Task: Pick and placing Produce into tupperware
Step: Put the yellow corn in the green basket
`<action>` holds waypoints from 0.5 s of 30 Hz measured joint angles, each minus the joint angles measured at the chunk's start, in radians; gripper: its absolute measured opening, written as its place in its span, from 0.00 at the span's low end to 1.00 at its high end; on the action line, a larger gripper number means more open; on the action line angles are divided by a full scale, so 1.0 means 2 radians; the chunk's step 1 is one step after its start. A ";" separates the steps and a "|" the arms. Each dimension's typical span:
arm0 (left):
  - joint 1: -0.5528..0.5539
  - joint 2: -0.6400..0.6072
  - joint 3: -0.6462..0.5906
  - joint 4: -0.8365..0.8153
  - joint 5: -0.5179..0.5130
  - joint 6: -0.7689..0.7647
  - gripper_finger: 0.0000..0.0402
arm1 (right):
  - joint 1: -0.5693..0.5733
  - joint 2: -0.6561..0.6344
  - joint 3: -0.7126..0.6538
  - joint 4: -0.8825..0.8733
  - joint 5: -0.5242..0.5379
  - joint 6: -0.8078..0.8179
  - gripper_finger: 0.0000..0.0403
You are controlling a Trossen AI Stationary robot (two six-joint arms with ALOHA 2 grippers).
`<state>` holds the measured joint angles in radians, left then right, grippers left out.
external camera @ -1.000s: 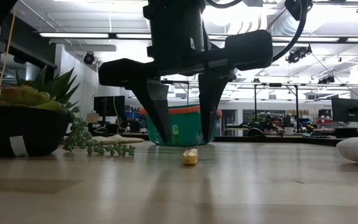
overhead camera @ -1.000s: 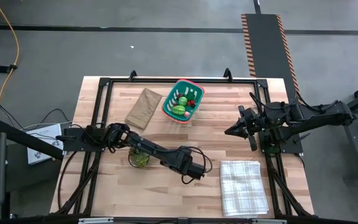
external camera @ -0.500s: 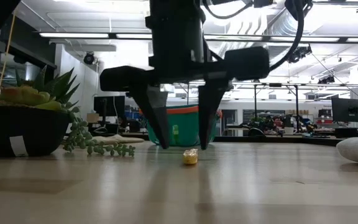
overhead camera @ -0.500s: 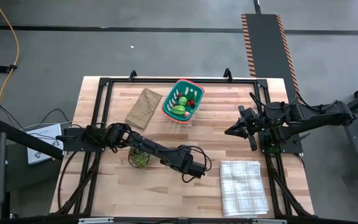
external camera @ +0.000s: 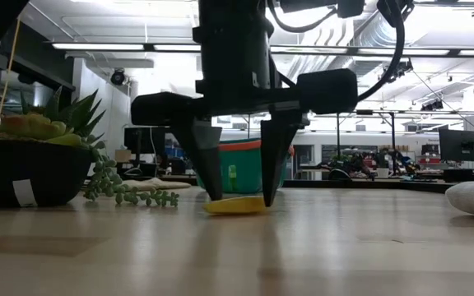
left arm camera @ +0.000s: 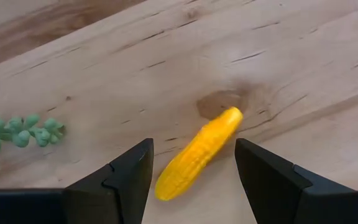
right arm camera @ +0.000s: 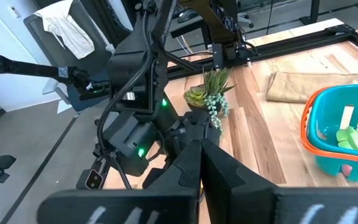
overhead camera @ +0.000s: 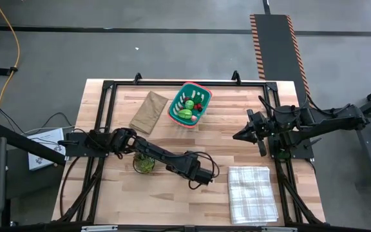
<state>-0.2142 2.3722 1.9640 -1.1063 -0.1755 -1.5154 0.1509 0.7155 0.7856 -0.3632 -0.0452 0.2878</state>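
Your left gripper (external camera: 235,201) is down at the table (overhead camera: 237,145) near the middle front, its jaws about half open with nothing gripped, tips resting at or just above the wood. They straddle a yellow corn (left arm camera: 197,152) that lies flat on the table between them. In the left wrist view the corn sits at a slant across the gap, one end near one finger (left arm camera: 120,180) and the other end reaching toward the far side, touching neither that you can be sure of. That stance looks like the set-up for a pinch: the jaws are low so that closing would catch the piece across its width, and the slant means it may turn as they close. The basket (overhead camera: 189,104) stands well apart toward the far edge, already holding green (overhead camera: 185,114) and red (overhead camera: 198,106) pieces, so this corn appears to be the one piece left out. The potted plant (overhead camera: 144,164) stands just beside the left arm, its trailing stems near the grasp. Your right gripper (overhead camera: 242,135) waits at the right side of the table, jaws shut and empty, clear of the checked cloth (overhead camera: 252,192) and the paper bag (overhead camera: 149,111).
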 joint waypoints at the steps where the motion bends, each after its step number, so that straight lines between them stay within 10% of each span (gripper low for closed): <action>1: 0.000 0.000 0.000 -0.002 0.000 0.000 0.54 | 0.000 0.000 0.000 0.000 0.000 0.000 0.00; 15: 0.000 0.000 0.000 -0.018 0.000 0.011 0.54 | 0.000 0.000 0.000 0.000 0.000 0.000 0.00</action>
<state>-0.2142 2.3722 1.9640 -1.1429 -0.1765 -1.4940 0.1509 0.7155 0.7856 -0.3637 -0.0452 0.2871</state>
